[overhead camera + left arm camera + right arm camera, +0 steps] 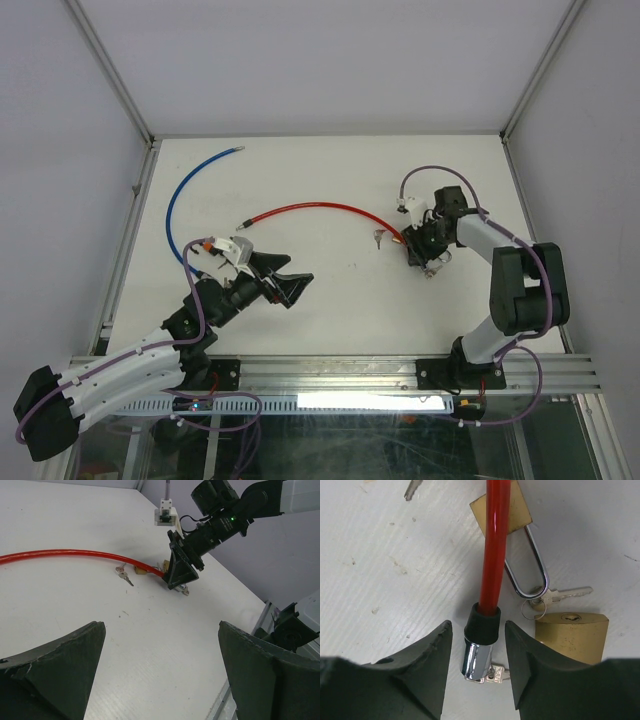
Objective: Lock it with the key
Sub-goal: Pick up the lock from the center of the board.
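Observation:
The red cable (493, 545) ends in a black collar and a chrome lock cylinder (476, 661). A small silver key (496, 674) lies under the cylinder's end. My right gripper (478, 630) straddles that cylinder, open, with a narrow gap on each side. In the top view the right gripper (425, 250) points down at the cable's right end. My left gripper (161, 627) hangs wide open above bare table, with nothing between its fingers, left of centre in the top view (290, 285).
Two brass padlocks lie beside the cable: one (517, 510) under it with its shackle out, the other (572, 635) to the right with a ringed key (565, 595). A loose key (379, 239) lies nearby. A blue cable (180, 200) curves at the left.

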Robot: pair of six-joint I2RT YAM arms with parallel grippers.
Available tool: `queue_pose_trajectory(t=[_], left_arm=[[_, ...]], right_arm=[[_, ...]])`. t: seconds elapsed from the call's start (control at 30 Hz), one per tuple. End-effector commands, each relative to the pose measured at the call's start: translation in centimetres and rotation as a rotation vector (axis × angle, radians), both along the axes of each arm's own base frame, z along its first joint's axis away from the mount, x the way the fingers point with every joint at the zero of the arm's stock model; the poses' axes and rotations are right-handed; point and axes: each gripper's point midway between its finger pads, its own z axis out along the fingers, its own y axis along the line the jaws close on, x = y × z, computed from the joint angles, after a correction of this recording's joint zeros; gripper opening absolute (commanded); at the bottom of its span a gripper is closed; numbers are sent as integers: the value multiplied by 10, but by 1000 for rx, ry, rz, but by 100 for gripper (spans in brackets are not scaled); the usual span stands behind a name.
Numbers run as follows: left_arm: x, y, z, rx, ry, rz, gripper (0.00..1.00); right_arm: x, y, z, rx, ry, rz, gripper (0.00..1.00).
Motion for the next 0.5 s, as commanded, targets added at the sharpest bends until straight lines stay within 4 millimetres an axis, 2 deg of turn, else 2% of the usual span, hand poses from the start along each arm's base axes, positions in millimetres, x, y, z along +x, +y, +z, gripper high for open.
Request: queue_pose_trajectory(t=[0.0, 0.23, 0.37, 0.47], left_arm=[[-2, 0, 15, -65, -27, -13, 99], [-3, -1, 15, -65, -28, -17, 99], [-3, 0, 15, -65, -28, -18, 99], [-3, 0, 16, -64, -34, -17, 99]], right_arm=[[11, -1, 2, -25, -41, -15, 48], [12, -3, 3, -36, -46, -20, 30], [13, -3, 5, -38, -50, -19, 23], [14, -2, 12, -32, -61, -9, 10]])
